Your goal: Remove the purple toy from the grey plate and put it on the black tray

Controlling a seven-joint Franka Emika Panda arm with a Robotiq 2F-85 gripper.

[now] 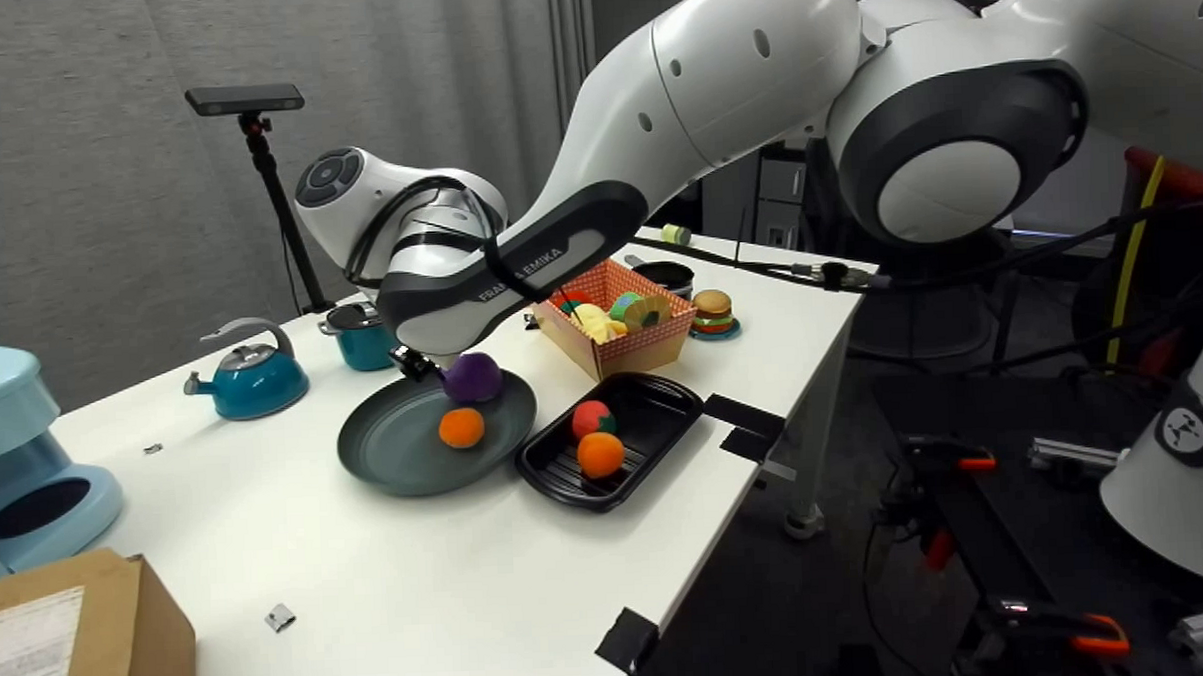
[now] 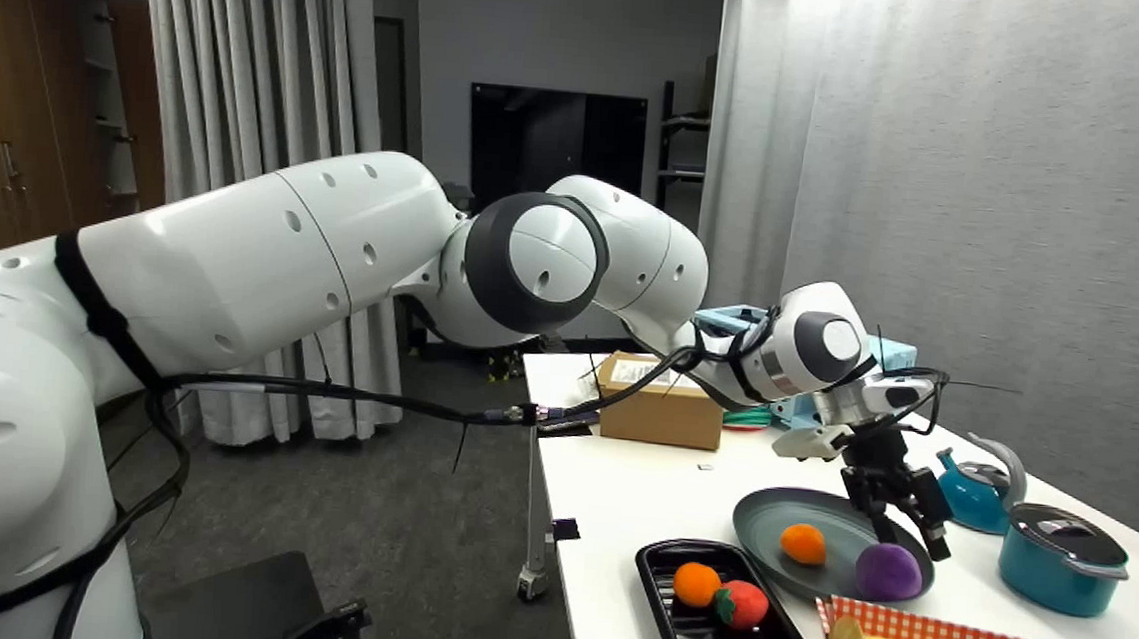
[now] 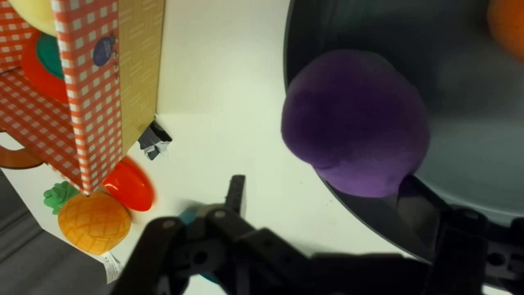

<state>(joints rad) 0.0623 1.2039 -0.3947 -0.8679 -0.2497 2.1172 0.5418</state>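
closing could be snagging the plate (image 1: 390,453): the left finger (image 3: 236,193), in the wrist view, is showing outside it. the purple toy (image 1: 474,378) is sitting on the plate, far right in an exterior view. the tool (image 3: 322,183) is standing wide, gripping nothing; whether it is touching anything, i cannot tell.

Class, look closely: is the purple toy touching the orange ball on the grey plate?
Apart. In an exterior view, bare grey plate shows between the purple toy and the orange ball; the wrist view shows the gap too.
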